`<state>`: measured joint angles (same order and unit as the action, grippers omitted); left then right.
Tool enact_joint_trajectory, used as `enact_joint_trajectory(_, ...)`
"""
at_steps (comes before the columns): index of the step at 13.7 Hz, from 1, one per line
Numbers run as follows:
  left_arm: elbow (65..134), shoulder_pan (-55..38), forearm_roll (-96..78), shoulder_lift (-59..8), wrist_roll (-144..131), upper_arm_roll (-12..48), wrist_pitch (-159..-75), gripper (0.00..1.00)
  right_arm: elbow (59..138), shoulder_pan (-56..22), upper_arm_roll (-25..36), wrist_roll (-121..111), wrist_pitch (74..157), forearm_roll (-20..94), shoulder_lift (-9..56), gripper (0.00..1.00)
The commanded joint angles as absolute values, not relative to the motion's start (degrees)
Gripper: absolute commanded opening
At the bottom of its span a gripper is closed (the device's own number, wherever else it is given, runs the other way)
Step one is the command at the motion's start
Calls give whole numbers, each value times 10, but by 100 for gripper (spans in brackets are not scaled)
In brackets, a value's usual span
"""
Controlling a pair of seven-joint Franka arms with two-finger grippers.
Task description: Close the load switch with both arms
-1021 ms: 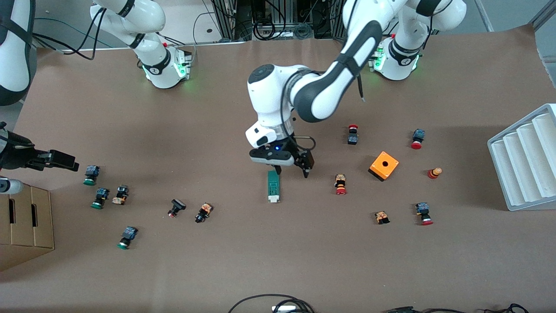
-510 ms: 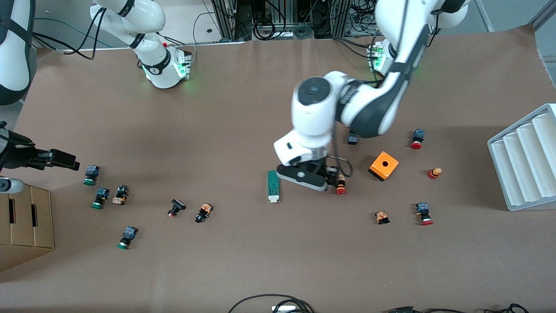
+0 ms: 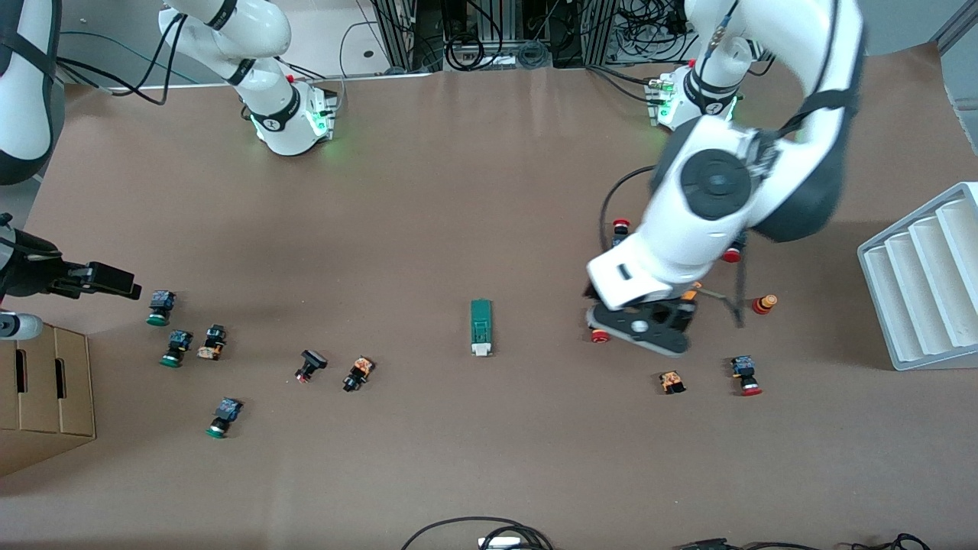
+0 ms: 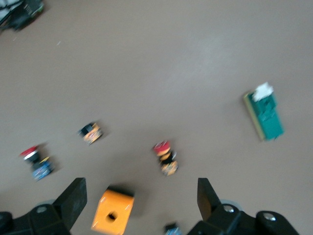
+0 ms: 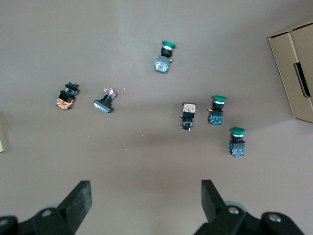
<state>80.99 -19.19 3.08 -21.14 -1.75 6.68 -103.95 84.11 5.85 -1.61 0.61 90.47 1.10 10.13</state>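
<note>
The load switch, a narrow dark-green block with a white end, lies flat at the table's middle, the white end nearer the front camera. It also shows in the left wrist view. My left gripper hangs in the air over the orange box, open and empty, well apart from the switch. In the left wrist view its fingers stand wide above the orange box. My right gripper waits over the right arm's end of the table. In the right wrist view it is open and empty.
Red-capped push buttons lie around the orange box. Green-capped buttons lie under the right gripper. Two black buttons lie between those and the switch. A white ribbed rack and a cardboard box stand at the table's ends.
My left gripper has swung away from the load switch toward the left arm's end and now hangs over the orange box. The switch and the right arm have not moved.
</note>
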Motion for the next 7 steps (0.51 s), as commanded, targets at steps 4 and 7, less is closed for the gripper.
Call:
enact_joint_trajectory(4, 814, -100, 23, -152, 28, 69, -903, 100, 845, 58, -18, 9, 901, 19, 97, 100)
enact_joint_trajectory(7, 850, -50, 26, -119, 21, 76, -916, 100, 845, 58, -19, 8, 904, 18, 98, 100)
